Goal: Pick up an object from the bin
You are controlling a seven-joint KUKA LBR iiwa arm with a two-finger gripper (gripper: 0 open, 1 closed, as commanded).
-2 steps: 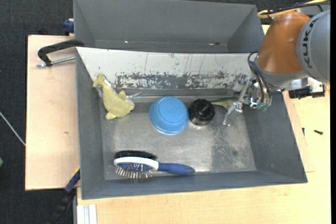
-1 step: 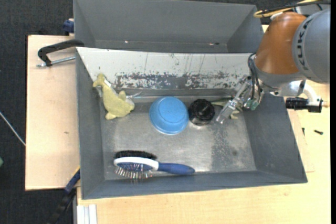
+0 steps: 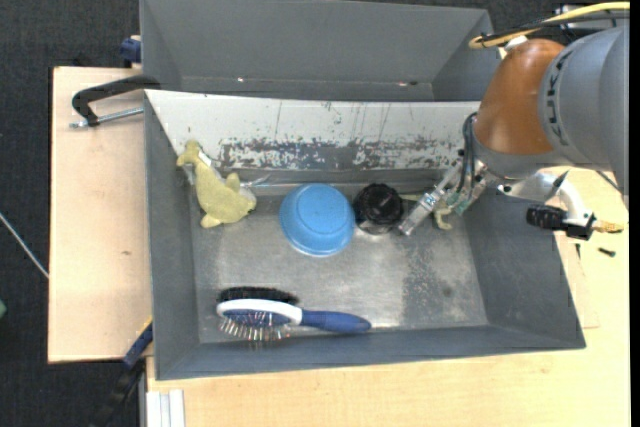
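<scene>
- The tool (image 3: 413, 219) is low in the right part of the bin (image 3: 440, 290), near the far wall, on the arm that comes in from the right.
- Whether the tool is apart or together cannot be told.
- Its tip lies just beside the right edge of a black round cap (image 3: 379, 204); contact cannot be told.
- The black round cap sits on the bin floor, touching a blue bowl (image 3: 317, 220) on its left.
- A yellow soft toy (image 3: 217, 192) lies in the far left corner.
- A hairbrush (image 3: 283, 316) with a blue handle lies along the near wall, well apart from the tool.
</scene>
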